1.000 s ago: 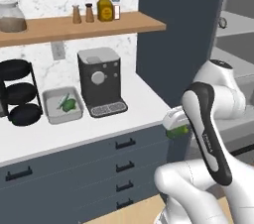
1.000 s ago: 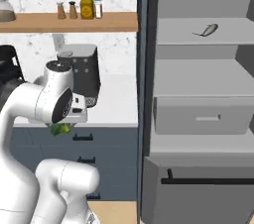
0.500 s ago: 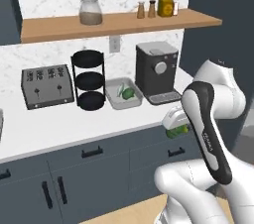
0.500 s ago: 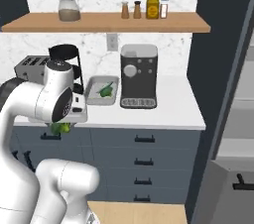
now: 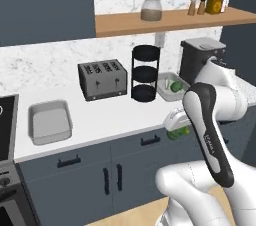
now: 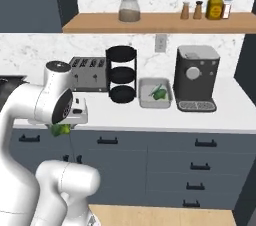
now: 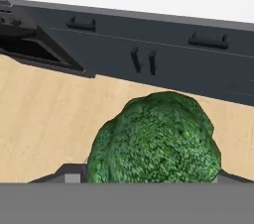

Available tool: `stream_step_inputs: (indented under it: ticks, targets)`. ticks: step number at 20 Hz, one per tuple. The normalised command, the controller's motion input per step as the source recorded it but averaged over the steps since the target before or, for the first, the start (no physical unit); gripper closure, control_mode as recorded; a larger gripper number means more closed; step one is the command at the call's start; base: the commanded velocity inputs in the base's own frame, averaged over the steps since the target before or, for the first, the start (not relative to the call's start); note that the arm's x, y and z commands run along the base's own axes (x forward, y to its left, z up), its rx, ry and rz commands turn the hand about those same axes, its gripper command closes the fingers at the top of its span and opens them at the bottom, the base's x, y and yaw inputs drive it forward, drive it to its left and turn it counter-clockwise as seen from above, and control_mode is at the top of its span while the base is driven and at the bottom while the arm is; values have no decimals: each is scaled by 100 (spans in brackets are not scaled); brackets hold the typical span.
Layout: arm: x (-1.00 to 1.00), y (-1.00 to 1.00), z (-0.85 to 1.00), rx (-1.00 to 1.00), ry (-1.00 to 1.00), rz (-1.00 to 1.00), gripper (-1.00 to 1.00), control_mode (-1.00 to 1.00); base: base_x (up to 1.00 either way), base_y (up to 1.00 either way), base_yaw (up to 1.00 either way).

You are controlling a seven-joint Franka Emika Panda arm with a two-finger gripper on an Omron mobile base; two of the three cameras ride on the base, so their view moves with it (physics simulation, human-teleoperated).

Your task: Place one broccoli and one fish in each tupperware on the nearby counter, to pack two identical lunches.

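One broccoli (image 7: 155,139) sits clamped in your gripper (image 5: 178,131), jaws spread around the green head, carried in front of the dark cabinet drawers, below counter level and off the counter's front edge. In the hand view it hangs over the wood floor with the cabinet fronts just beyond. So you're mid-transport on the second broccoli, by my read. Past the gripper, the counter (image 5: 115,115) holds two tupperware trays: the left tupperware (image 5: 49,122), beside the stovetop (image 5: 6,126), looks empty; the right tupperware (image 6: 155,92), between the tiered rack (image 6: 121,74) and the coffee machine (image 6: 196,78), already has something green in it, likely broccoli. One fish in the right tray too, none in the left that I can make out. Next move: lift the arm above counter height, swing left over the empty tray, centre the broccoli inside the rim, then release. Watch the counter edge on the way up. Toaster (image 5: 102,78) sits behind, well apart from the tray, shelf with the jar (image 5: 151,8) farthest back.
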Motion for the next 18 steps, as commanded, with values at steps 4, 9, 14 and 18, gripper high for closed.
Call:
stream_step_inputs:
  ticks: [4, 9, 14, 18]
  targets:
    - [0, 0, 0, 0, 0, 0, 100, 100, 40, 100, 0]
    - [0, 0, 0, 0, 0, 0, 100, 100, 62, 95, 0]
    - [50, 43, -35, 0, 4, 0, 100, -100, 9, 12, 0]
    - [96, 72, -60, 0, 1, 0, 100, -100, 0, 0, 0]
